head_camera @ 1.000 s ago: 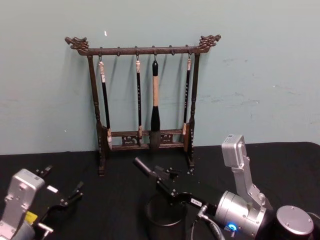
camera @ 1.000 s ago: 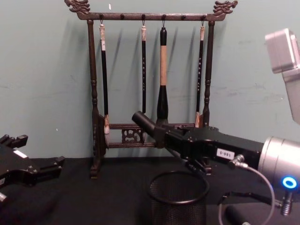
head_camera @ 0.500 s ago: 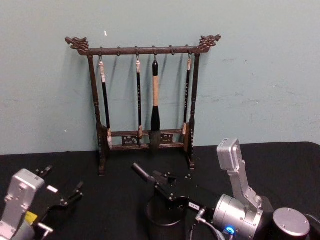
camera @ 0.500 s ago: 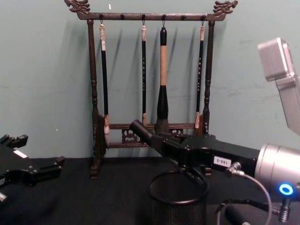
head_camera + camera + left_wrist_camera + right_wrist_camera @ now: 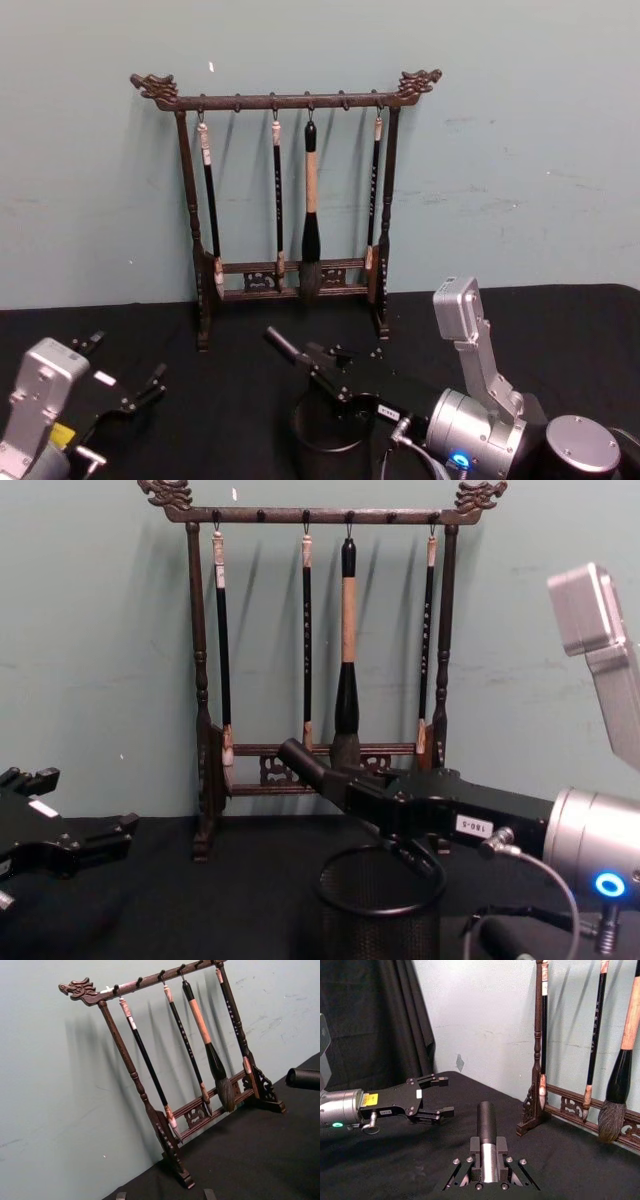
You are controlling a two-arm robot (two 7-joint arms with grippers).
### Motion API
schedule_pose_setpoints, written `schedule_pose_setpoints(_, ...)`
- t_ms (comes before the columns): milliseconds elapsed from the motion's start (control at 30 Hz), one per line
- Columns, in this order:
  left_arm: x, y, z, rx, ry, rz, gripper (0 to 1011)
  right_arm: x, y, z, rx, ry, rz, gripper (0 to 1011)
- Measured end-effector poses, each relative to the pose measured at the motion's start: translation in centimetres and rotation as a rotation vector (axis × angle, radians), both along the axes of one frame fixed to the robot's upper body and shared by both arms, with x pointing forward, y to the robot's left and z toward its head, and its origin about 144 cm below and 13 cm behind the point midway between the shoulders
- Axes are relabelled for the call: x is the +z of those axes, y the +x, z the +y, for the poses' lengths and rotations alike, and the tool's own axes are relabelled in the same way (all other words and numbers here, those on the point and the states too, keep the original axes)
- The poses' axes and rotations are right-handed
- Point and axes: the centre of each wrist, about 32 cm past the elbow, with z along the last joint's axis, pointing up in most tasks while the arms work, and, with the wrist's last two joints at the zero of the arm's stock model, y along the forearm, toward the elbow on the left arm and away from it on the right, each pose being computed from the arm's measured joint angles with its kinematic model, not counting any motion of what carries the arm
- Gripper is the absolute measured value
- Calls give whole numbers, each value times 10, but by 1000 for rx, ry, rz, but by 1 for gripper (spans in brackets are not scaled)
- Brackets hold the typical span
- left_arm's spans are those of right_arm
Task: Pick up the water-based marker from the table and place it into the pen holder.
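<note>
Now your right end effector [image 5: 325,362] is shut tight on the marker [image 5: 283,345]. It holds the marker tilted, just above the rim of the pen holder [image 5: 303,440]. The marker's dark end sticks up and out toward the brush rack [image 5: 290,100]. Its lower end is hidden inside the end effector. Your left end effector [image 5: 140,395] sits low on the left over the black bench [image 5: 230,410], well apart from the pen holder. Its fingers are spread open and hold nothing.

black-clothed table [image 5: 240,400] bears a mesh pen holder [image 5: 380,930] and brush rack [image 5: 290,100].
</note>
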Motion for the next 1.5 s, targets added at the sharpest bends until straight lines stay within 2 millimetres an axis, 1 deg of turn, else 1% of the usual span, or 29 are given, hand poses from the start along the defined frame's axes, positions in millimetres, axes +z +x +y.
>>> schedule_pose_setpoints(367, 0, 0, 0, 0, 0, 0, 1001, 0, 0, 0, 0, 0, -1, 198)
schedule_pose_setpoints(500, 0, 0, 0, 0, 0, 0, 1001, 0, 0, 0, -1, 0, -1, 300)
schedule_pose_setpoints(533, 0, 0, 0, 0, 0, 0, 1001, 0, 0, 0, -1, 0, -1, 358)
schedule_pose_setpoints(567, 0, 0, 0, 0, 0, 0, 1001, 0, 0, 0, -1, 0, -1, 369)
schedule_pose_setpoints(600, 0, 0, 0, 0, 0, 0, 1001, 0, 0, 0, -1, 0, -1, 417)
schedule_pose_setpoints(700, 0, 0, 0, 0, 0, 0, 1001, 0, 0, 0, -1, 0, -1, 499)
schedule_pose_setpoints(800, 0, 0, 0, 0, 0, 0, 1001, 0, 0, 0, -1, 0, -1, 620)
schedule_pose_setpoints(833, 0, 0, 0, 0, 0, 0, 1001, 0, 0, 0, -1, 0, -1, 640)
schedule_pose_setpoints(867, 0, 0, 0, 0, 0, 0, 1001, 0, 0, 0, -1, 0, -1, 699)
schedule_pose_setpoints(900, 0, 0, 0, 0, 0, 0, 1001, 0, 0, 0, -1, 0, -1, 699)
schedule_pose_setpoints(967, 0, 0, 0, 0, 0, 0, 1001, 0, 0, 0, 0, 0, -1, 757)
schedule_pose_setpoints(1000, 0, 0, 0, 0, 0, 0, 1001, 0, 0, 0, 0, 0, -1, 814)
schedule_pose_setpoints(1033, 0, 0, 0, 0, 0, 0, 1001, 0, 0, 0, 0, 0, -1, 814)
schedule_pose_setpoints(1100, 0, 0, 0, 0, 0, 0, 1001, 0, 0, 0, -1, 0, -1, 895)
schedule_pose_setpoints(1133, 0, 0, 0, 0, 0, 0, 1001, 0, 0, 0, -1, 0, -1, 895)
schedule_pose_setpoints(1167, 0, 0, 0, 0, 0, 0, 1001, 0, 0, 0, 0, 0, -1, 935)
schedule_pose_setpoints(1200, 0, 0, 0, 0, 0, 0, 1001, 0, 0, 0, 0, 0, -1, 951)
schedule_pose_setpoints(1233, 0, 0, 0, 0, 0, 0, 1001, 0, 0, 0, 0, 0, -1, 995)
schedule_pose_setpoints(1500, 0, 0, 0, 0, 0, 0, 1001, 2, -2, -2, -14, -4, -9, 1000)
